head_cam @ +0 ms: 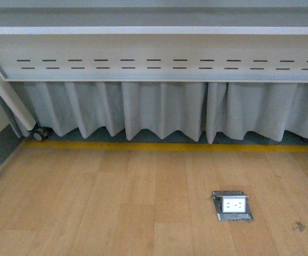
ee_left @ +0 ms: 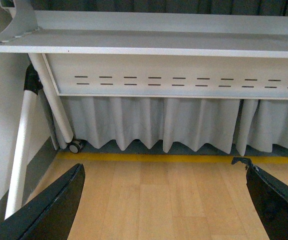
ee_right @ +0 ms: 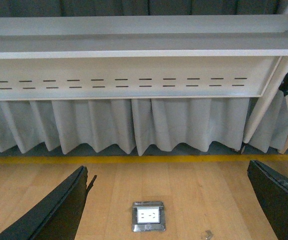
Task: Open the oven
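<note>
The oven is out of view in all three views. My left gripper (ee_left: 163,200) is open and empty, its two black fingers (ee_left: 49,210) spread wide over bare wooden floor. My right gripper (ee_right: 168,205) is open and empty too, its black fingers (ee_right: 54,215) spread over the floor on either side of a floor socket. Neither arm shows in the front view.
A white table (head_cam: 154,53) with a slotted panel and a grey pleated skirt (head_cam: 159,109) stands ahead, behind a yellow floor line (head_cam: 159,145). A metal floor socket (head_cam: 232,205) lies in the wood floor, also in the right wrist view (ee_right: 147,216). A castor (head_cam: 39,134) sits at far left.
</note>
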Controlling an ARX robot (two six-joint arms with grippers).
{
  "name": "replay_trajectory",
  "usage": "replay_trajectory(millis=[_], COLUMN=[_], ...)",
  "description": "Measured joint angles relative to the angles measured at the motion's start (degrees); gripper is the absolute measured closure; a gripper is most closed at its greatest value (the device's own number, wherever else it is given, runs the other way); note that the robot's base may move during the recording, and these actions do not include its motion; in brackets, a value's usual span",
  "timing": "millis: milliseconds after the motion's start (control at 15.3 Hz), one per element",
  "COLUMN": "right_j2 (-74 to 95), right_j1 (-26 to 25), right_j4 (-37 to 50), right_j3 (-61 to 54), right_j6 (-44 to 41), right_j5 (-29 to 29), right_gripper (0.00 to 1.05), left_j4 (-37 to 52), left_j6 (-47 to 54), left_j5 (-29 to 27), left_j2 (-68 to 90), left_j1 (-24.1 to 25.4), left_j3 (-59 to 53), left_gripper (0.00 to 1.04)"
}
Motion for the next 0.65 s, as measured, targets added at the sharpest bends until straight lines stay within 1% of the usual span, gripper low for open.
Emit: replay_trajectory(millis=[654], right_j2=[0.0], right_j1=[0.0], right_j4=[0.0], right_j3=[0.0], right_j6=[0.0], right_j5=[0.0], right_gripper=[0.06], left_j4=[0.0], left_j6=[0.0], left_j5=[0.0], left_j2=[0.0], left_j1=[0.0], left_j3=[0.0], left_gripper=[0.07])
